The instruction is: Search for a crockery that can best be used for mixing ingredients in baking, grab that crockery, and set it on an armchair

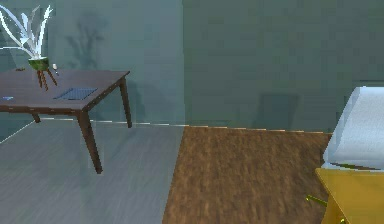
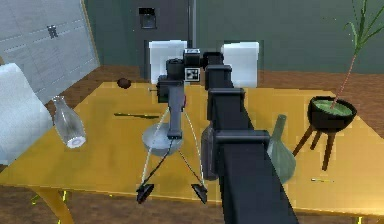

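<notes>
On the yellow table (image 2: 90,150) a shallow grey-blue bowl (image 2: 160,137) lies just left of the arm. My gripper (image 2: 173,190) hangs in front of it, its dark body above the bowl and its two thin fingers (image 2: 147,188) spreading down toward the table's near side. With the bowl on the table behind the fingers, the gripper holds nothing. A grey-green rounded vessel (image 2: 284,152) stands right of the arm and is partly hidden by it.
A clear glass bottle (image 2: 67,122), a thin utensil (image 2: 135,115) and a potted plant on a brown stand (image 2: 330,110) share the table. White chairs (image 2: 165,55) stand around it. Ahead are a dark wooden table (image 1: 95,85) with a plant (image 1: 40,62), and a white chair (image 1: 362,128).
</notes>
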